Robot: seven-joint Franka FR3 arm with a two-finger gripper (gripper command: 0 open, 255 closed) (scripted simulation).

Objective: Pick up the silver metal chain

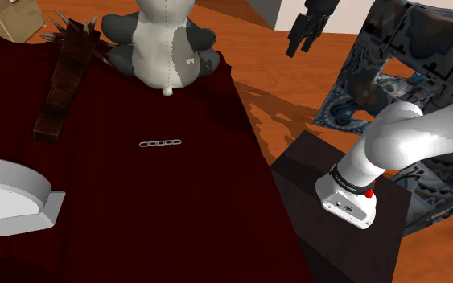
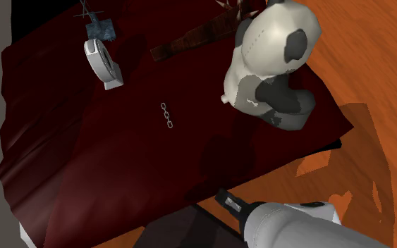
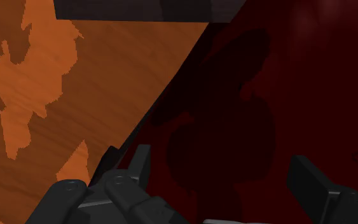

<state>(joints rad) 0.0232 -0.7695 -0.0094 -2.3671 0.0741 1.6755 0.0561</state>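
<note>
My all-black two-finger gripper (image 3: 225,170) is spread wide with nothing between its fingers, hanging over the edge where the dark red cloth-covered table (image 1: 176,225) meets the orange wooden floor (image 3: 75,95). In the shoulder view my gripper (image 1: 303,36) is high, off the table's right edge. The short silver metal chain (image 1: 160,143) lies flat near the middle of the table, well apart from my fingers. A grey-and-white plush toy (image 1: 164,40) sits at the far edge, and a white rounded object (image 1: 11,197) lies at the left edge.
</note>
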